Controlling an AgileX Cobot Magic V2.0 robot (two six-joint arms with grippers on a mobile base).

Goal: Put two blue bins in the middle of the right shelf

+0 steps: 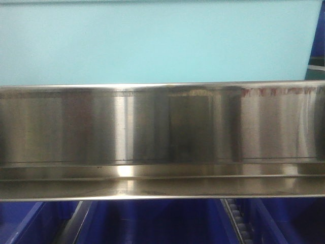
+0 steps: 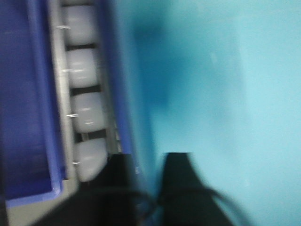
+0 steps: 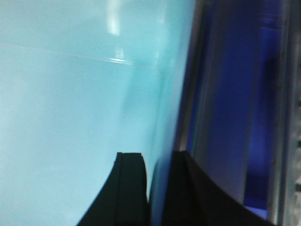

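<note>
The right tool [image 3: 159,188] stood narrow, its two black fingers closed on the side wall of a pale aqua bin [image 3: 70,117]; the wall's edge ran up between them. The left tool [image 2: 149,181], in a blurred view, was likewise narrow, with the same smooth aqua wall in its gap. What lay inside the bin could not be told.

Beside the left tool ran a roller track [image 2: 84,108] of white rollers, flanked by a dark blue bin [image 2: 28,117].

In the front view the aqua bin filled the upper part, directly above the stainless shelf rail [image 1: 162,124]. Below the rail were more dark blue bins, their contents hidden. Reddish marks [image 1: 277,92] near the rail's upper right edge were too smeared to read.
</note>
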